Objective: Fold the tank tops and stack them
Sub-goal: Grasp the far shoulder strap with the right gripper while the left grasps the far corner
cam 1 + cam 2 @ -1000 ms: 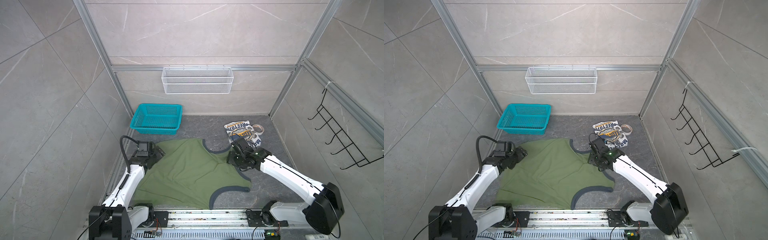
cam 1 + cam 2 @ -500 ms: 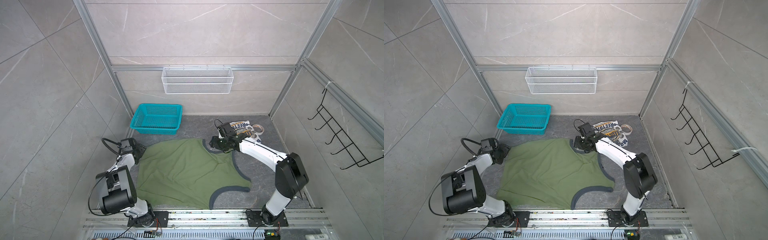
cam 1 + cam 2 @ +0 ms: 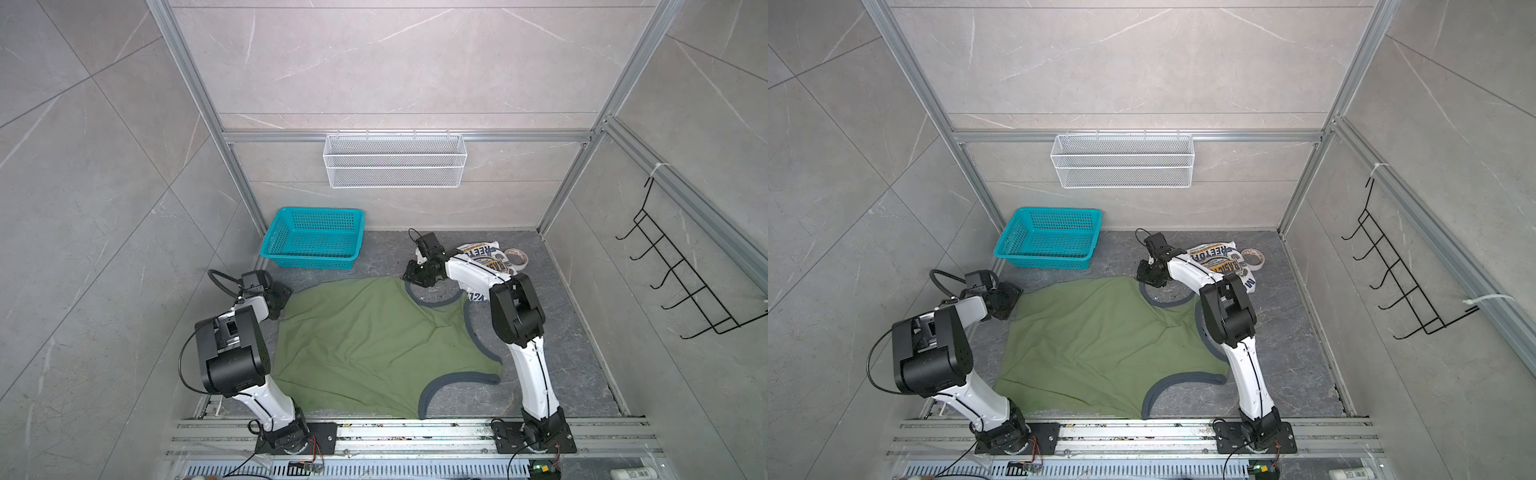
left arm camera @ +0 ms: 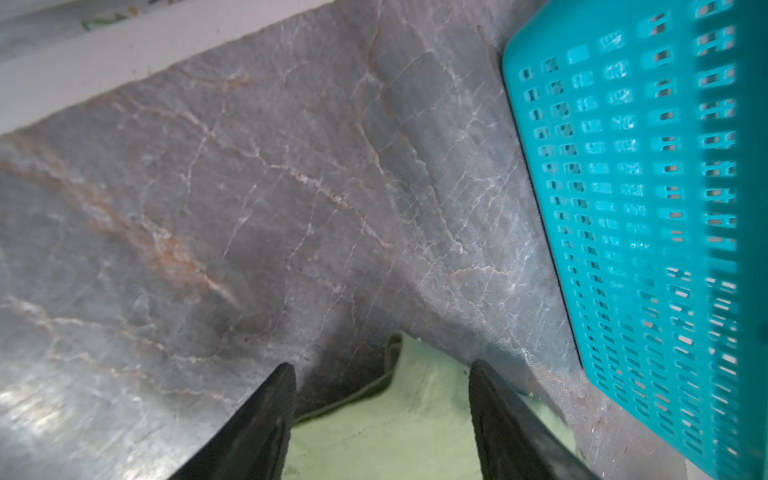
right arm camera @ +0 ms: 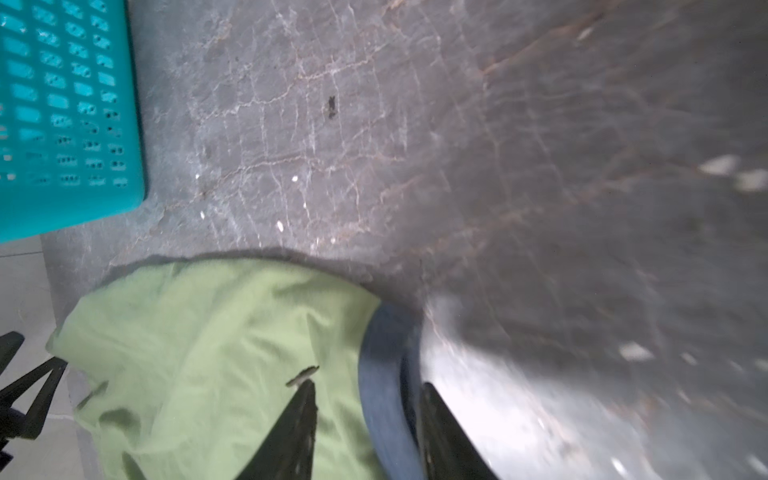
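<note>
Grey marble counter [image 3: 561, 332] is covered centrally by an olive green cloth tank top [image 3: 374, 340], laid out flat but wrinkled. Left end effector [image 4: 380, 363] is held wide, with the shirt's far-left corner between its fingers. Right end effector [image 5: 366, 383] is held narrower, straddling the navy trim without clamping it. A white printed cloth tank top [image 3: 484, 253] is bunched at far right. A teal perforated plastic basket [image 3: 311, 262] is placed at far left.

Olive tank top [image 3: 374, 340]: soft matt cloth, creased; navy trim [image 5: 382, 374] likewise cloth.
White tank top [image 3: 484, 253]: cloth, printed lettering.
Basket [image 3: 311, 259]: teal plastic, perforated, faint sheen.
Desk [image 4: 249, 187]: grey veined stone look, smooth, glossy in patches.
Wall rack [image 3: 395, 166]: white metal mesh.
</note>
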`<act>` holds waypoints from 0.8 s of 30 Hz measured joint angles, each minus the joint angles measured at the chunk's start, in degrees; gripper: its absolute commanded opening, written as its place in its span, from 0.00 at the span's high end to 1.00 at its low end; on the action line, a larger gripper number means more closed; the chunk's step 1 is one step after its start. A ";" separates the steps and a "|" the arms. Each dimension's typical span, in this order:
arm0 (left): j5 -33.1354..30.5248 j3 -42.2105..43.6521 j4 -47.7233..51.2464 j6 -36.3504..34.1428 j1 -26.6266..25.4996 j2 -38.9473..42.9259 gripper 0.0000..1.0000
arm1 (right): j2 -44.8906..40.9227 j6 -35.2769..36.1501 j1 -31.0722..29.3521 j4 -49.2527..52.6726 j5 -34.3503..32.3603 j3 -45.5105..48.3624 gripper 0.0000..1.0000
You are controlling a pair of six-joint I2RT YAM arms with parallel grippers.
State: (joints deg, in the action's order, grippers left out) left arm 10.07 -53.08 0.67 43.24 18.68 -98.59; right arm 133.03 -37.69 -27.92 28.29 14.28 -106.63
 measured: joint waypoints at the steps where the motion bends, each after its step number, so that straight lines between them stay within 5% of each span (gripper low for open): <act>1: 0.33 -0.20 -0.07 0.00 0.02 -0.39 0.32 | 1.05 -0.09 0.04 0.48 0.20 -1.03 0.63; 11: 2.40 -0.79 0.11 -0.15 0.02 -3.04 0.49 | 5.51 -1.11 0.24 4.68 -0.37 -6.80 0.95; 19: 5.97 4.70 -2.62 0.07 0.00 -0.66 0.71 | -1.29 0.46 0.26 2.97 -2.97 3.82 0.98; 24: 7.76 12.00 -3.78 0.39 -0.37 5.33 0.76 | -7.48 0.48 0.20 0.37 -2.95 13.20 0.99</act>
State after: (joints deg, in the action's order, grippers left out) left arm 17.82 -41.08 -3.11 43.64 18.31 -93.25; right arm 125.56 -37.21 -27.73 28.67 11.33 -93.43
